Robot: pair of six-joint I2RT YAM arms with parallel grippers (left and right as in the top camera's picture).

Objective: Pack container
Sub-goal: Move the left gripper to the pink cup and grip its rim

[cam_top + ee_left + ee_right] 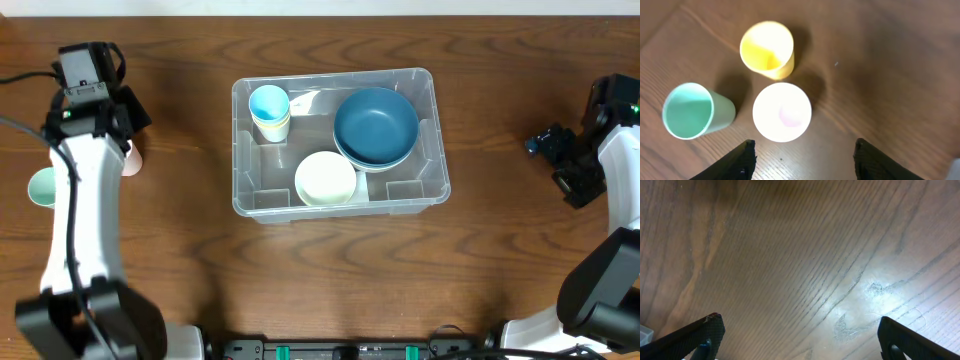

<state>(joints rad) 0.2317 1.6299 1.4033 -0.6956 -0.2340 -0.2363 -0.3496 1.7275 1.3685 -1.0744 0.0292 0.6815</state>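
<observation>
**Trouble is waiting on the left side**

The left gripper (804,152) is hovering, fingers spread wide and empty, over three loose cups. The pink cup (782,112) is sitting just ahead of the gap, the mint cup (692,111) just beside it, the yellow cup (767,49) close behind. A descent slightly off line is, I judge, risking a finger clipping the mint cup or tipping the pink one, since they look light and are standing close together. The container (262,188) is sitting mid-table, well apart, already holding stacked cups (270,112), blue bowls (375,127) and a cream bowl (326,178); room inside is running short, so a carried cup may be catching the rim. The right gripper (800,332) is waiting wide open and empty over bare wood. The table (500,270) is showing dark, glossy grain that is probably letting cups slide.
</observation>
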